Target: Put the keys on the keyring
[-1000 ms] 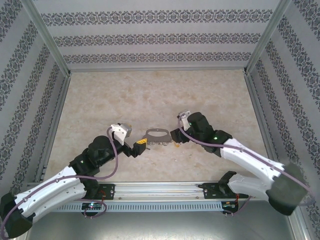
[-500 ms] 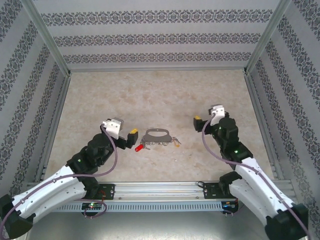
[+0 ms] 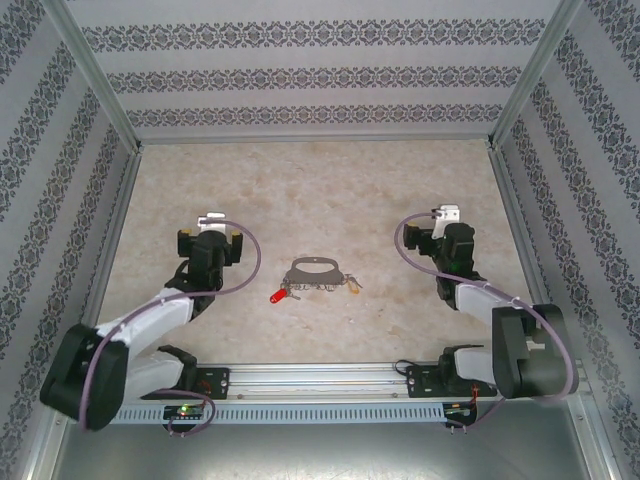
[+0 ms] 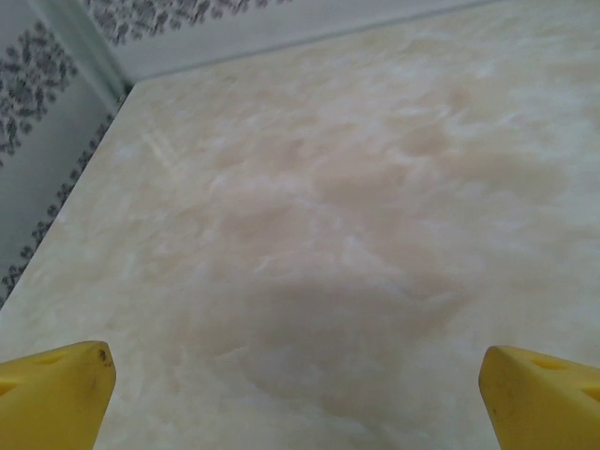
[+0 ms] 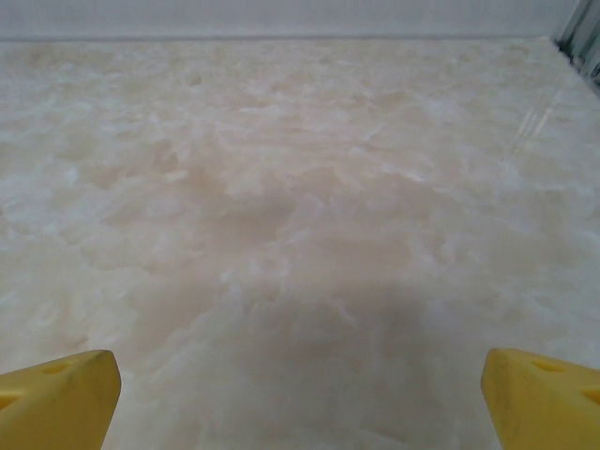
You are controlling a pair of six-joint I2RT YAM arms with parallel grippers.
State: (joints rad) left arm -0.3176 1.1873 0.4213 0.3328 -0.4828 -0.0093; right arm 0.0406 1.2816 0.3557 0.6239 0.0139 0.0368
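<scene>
The grey metal, roughly oval keyring (image 3: 315, 272) lies flat on the beige marbled tabletop (image 3: 300, 180), near the front middle, in the same spot as 1 second ago. A small key with a red plastic head (image 3: 277, 297) lies at the ring's lower-left end, its shaft reaching toward the loop. A little cluster of other keys (image 3: 352, 286) sits at the ring's right end, one with a yellowish head. They are too small to tell whether any is threaded on the ring.

1 second ago both grippers were well above the keyring, the left at its left end over the red key and the right at its right end. Since then both arms have pulled back and folded up. In the overhead view the left gripper (image 3: 210, 234) is now well to the left of the ring and the right gripper (image 3: 444, 232) well to the right, both clear of ring and keys.

In the left wrist view the left gripper (image 4: 295, 366) stands spread wide, its 2 yellow fingertips (image 4: 56, 394) at opposite lower corners with bare tabletop between them. The right gripper (image 5: 300, 370) is equally wide and holds nothing.
</scene>
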